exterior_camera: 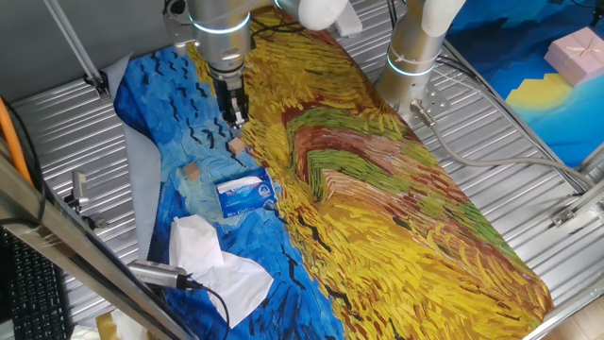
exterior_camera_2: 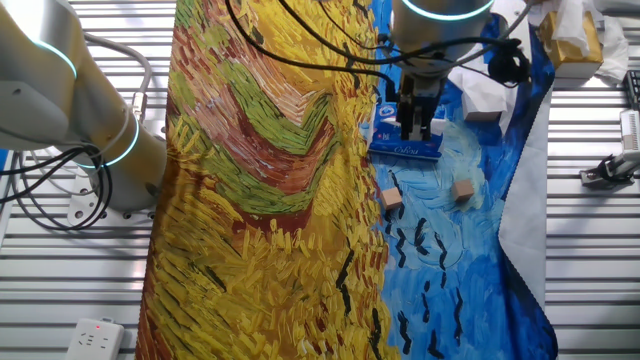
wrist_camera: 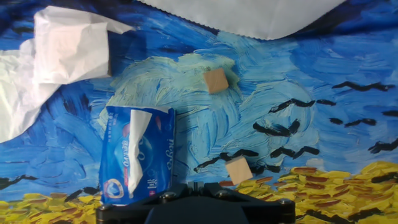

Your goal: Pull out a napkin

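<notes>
The blue-and-white tissue pack (wrist_camera: 135, 155) lies on the blue part of the painted cloth, with a white tissue sticking out of its slot. The napkin (wrist_camera: 73, 46), a creased white sheet, lies draped over a box-shaped block beyond the pack at the upper left. In one fixed view the napkin (exterior_camera: 195, 241) lies in front of the pack (exterior_camera: 245, 194). My gripper (wrist_camera: 194, 185) is shut and empty. It hangs above the cloth (exterior_camera: 234, 115), behind the pack, and partly hides the pack (exterior_camera_2: 405, 140) in the other fixed view.
Two small wooden cubes (wrist_camera: 216, 80) (wrist_camera: 239, 169) lie on the cloth near the pack. A second robot arm base (exterior_camera: 415, 57) stands beside the cloth. A cable-ended tool (exterior_camera: 160, 275) and metal rails border the table's left side.
</notes>
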You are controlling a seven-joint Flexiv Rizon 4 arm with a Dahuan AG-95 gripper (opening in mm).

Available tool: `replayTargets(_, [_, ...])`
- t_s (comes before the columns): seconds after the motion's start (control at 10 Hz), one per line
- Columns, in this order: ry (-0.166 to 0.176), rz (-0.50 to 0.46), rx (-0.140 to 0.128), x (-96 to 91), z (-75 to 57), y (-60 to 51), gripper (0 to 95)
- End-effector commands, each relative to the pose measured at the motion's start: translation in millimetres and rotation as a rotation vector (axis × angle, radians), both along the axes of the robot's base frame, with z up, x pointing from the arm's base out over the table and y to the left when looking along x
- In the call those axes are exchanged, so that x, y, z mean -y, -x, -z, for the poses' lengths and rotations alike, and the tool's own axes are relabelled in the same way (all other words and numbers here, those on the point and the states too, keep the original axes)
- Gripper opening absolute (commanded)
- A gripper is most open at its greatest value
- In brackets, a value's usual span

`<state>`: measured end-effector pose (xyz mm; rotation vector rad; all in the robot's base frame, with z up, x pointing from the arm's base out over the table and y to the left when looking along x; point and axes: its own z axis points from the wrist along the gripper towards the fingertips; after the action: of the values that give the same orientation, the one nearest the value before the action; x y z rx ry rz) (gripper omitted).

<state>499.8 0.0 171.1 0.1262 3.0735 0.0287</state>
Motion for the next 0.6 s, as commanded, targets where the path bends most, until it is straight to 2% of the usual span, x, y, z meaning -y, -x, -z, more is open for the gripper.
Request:
replayTargets(0.1, [-0.004,0.004,-0.002,0.2,-0.1,0.8,0.0])
replayTargets(0.2, [-0.004,0.004,-0.003,0.2,0.2,0.9,0.0])
replayTargets(0.5, [-0.035,0.013,-0.004,-0.1,-0.2,0.3,0.0])
replayTargets(0.6, [-0.034,0.018,-0.006,-3.7,0.1,-2.5,0.0])
